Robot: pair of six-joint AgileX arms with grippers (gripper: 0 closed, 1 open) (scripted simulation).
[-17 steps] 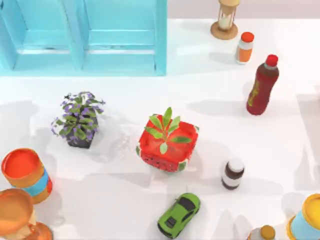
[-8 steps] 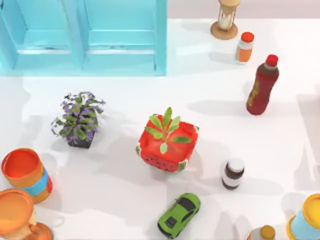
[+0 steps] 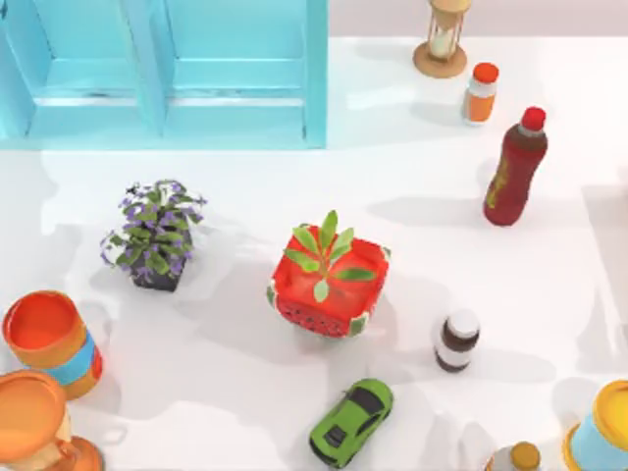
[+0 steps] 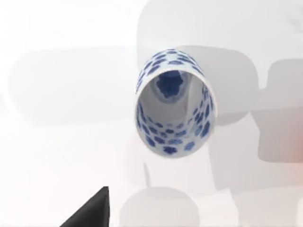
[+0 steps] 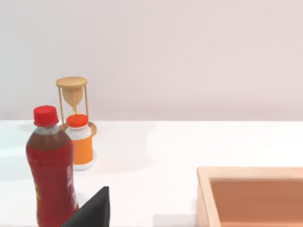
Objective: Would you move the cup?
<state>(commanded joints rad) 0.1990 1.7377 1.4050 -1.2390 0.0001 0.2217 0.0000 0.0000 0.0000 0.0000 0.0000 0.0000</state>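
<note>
A white cup (image 4: 174, 105) with blue flower prints stands upright on the white table in the left wrist view, seen from above into its open mouth. A dark part of my left gripper (image 4: 90, 213) shows at the frame's edge, below the cup and apart from it, with nothing held. The right wrist view has a dark part of my right gripper (image 5: 91, 210) hanging over the table beside the red bottle (image 5: 51, 170).
The top view holds a blue cabinet (image 3: 167, 69), a purple plant (image 3: 155, 235), a red planter (image 3: 327, 283), a green toy car (image 3: 351, 422), a small brown bottle (image 3: 456, 340), a red bottle (image 3: 514, 167), an orange bottle (image 3: 480, 93) and an hourglass (image 3: 442, 39). An orange tub (image 3: 51, 343) stands left. A wooden box (image 5: 251, 196) lies near my right gripper.
Shadows on the left half of the table have shifted in the top view. None of the objects there has moved.
</note>
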